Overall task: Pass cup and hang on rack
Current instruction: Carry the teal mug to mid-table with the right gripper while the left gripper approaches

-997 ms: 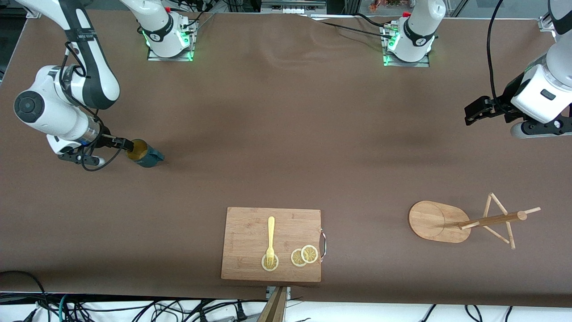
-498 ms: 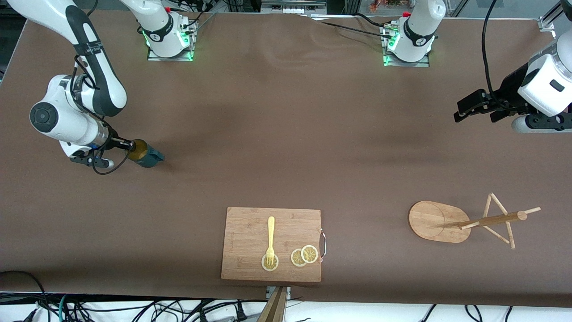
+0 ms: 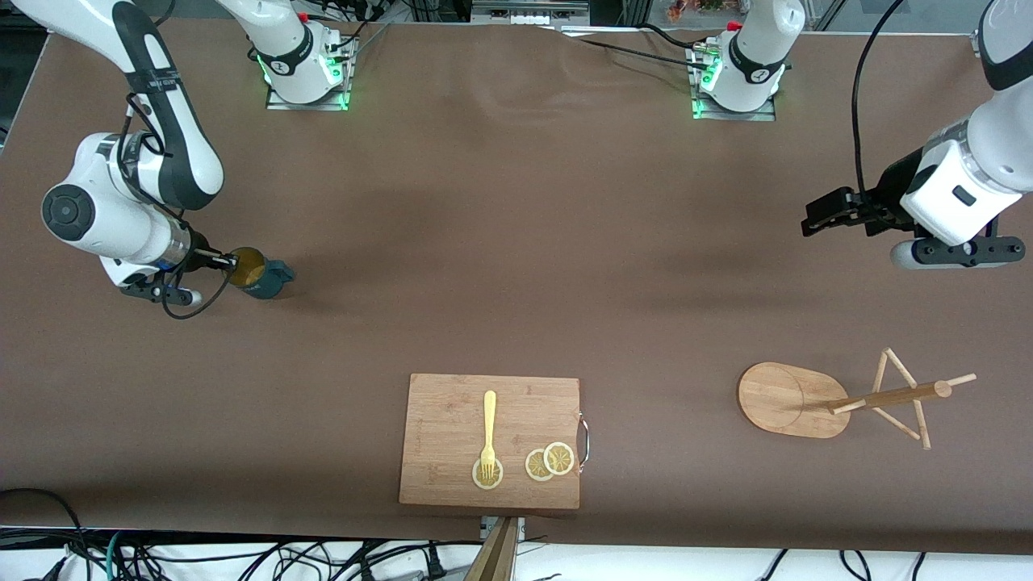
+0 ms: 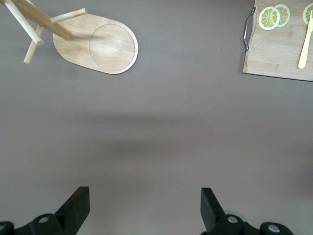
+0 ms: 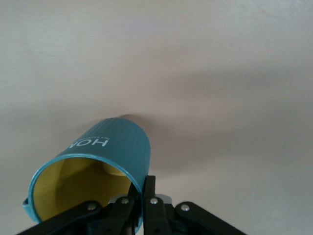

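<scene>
A: Teal cup (image 3: 262, 277), yellow inside, is pinched at the rim by the right gripper (image 3: 228, 262) at the right arm's end of the table. In the right wrist view one finger sits inside the cup (image 5: 93, 169) and one outside, clamped on the wall.

B: What's changed vs a sec ago?

A: Not much on that side. Right wrist has rolled a bit, and the cup has nudged slightly toward the bases. Can't tell if it's off the cloth yet; it's tilted, mouth toward the wrist cam.

B: And the left arm?

A: Left gripper (image 3: 827, 216) has swung further in toward mid-table, over bare brown cloth. Jaws wide apart, nothing between them, per the left wrist view, where its fingertips (image 4: 78, 203) flank empty table.

B: So handover prep?

A: Looks like it, imo. Grasp is done; lift and carry to the middle are still to come.

B: Rack?

A: Rack (image 3: 795, 400) is untouched at the left arm's end, nearer the front cam than the left gripper. Cutting board (image 3: 452, 420) with fork (image 3: 488, 432) and lemon slices (image 3: 549, 461) is same as before.
</scene>
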`<state>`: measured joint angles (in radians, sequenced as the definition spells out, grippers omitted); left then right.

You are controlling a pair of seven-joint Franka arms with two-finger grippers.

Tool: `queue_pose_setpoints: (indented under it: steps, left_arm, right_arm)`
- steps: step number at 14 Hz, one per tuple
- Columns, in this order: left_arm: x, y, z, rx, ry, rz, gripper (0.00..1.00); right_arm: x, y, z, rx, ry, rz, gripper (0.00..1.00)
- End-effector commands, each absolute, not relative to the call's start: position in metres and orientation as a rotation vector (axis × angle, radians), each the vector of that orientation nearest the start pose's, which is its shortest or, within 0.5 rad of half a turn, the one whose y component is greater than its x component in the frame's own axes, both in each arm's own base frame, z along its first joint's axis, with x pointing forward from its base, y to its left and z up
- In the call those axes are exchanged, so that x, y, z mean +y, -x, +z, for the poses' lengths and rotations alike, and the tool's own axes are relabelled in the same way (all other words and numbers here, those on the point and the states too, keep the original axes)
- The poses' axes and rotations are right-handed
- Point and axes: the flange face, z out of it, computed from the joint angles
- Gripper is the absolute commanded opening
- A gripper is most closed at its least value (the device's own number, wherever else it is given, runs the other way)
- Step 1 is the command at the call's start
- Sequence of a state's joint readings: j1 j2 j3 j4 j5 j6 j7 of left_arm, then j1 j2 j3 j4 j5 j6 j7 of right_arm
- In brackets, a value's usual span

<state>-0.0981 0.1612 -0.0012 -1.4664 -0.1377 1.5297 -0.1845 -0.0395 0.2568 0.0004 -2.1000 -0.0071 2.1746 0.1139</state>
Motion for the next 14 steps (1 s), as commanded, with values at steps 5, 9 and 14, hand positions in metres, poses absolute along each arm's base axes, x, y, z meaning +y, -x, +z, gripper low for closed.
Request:
queue_pose_setpoints:
  steps: [5, 9, 14]
  left_arm:
    - [-0.082, -0.617, 0.498, -0.120, 3.196, 0.472, 1.00]
    - [-0.073, -0.610, 0.500, -0.137, 3.185, 0.505, 1.00]
    - [-0.058, -0.558, 0.438, -0.045, 3.342, 0.221, 1.00]
  right_arm:
    - [0.186, -0.574, 0.363, 0.126, 3.130, 0.261, 0.00]
    - [0.338, -0.558, 0.368, 0.316, 3.065, 0.226, 0.00]
    - [0.476, -0.533, 0.337, 0.446, 2.996, 0.168, 0.00]
